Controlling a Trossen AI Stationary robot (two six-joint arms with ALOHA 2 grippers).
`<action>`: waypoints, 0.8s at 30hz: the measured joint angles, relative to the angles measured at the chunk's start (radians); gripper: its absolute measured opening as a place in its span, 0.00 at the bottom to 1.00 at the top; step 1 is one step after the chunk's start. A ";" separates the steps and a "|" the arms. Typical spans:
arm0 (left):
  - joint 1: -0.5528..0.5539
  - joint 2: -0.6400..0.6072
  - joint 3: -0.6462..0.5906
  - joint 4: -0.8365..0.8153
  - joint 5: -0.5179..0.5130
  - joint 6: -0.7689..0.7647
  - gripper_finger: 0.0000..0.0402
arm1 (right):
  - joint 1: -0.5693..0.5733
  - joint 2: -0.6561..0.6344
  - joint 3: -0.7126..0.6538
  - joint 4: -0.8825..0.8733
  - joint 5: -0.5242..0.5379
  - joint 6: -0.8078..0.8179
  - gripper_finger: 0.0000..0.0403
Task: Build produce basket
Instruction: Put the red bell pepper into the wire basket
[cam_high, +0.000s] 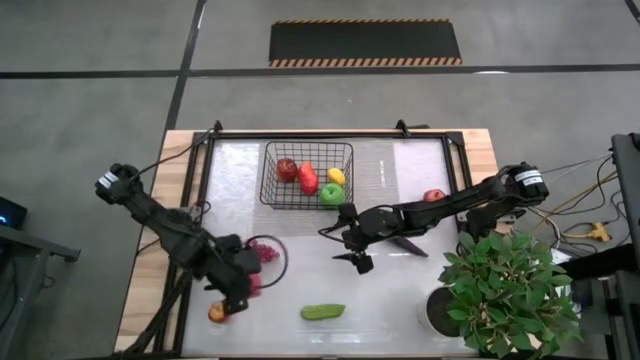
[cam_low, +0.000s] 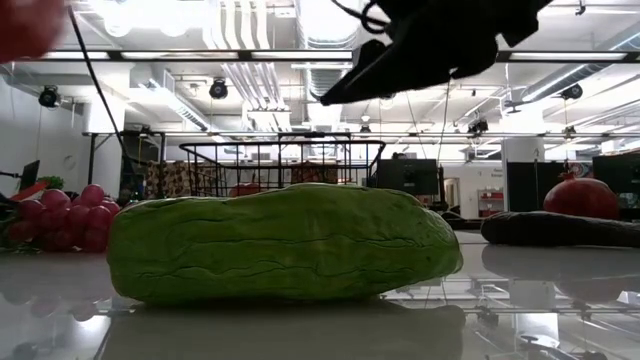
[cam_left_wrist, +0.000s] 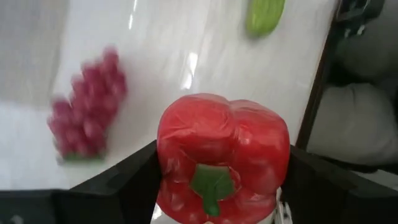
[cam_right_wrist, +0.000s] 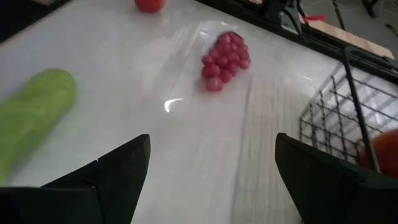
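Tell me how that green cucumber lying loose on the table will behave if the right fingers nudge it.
The long green toy cucumber lies on its rounded side, so it probably rolls sideways. The glossy white table likely lets it slide. It looks rigid, unlikely to bend.

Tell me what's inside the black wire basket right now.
The rectangular black wire-mesh basket holds four pieces: a red apple, a long red pepper, a small yellow lemon and a green apple. Anything beneath them is covered and cannot be seen.
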 joint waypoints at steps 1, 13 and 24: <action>0.020 0.010 0.023 -0.001 -0.007 0.034 0.66 | -0.006 0.000 -0.004 0.001 0.002 -0.003 0.81; 0.271 0.053 0.139 -0.017 -0.011 0.412 0.65 | -0.046 -0.077 -0.095 0.072 -0.099 -0.032 0.81; 0.604 0.055 0.141 0.021 -0.019 0.793 0.65 | -0.053 -0.240 -0.192 0.071 -0.097 0.000 0.81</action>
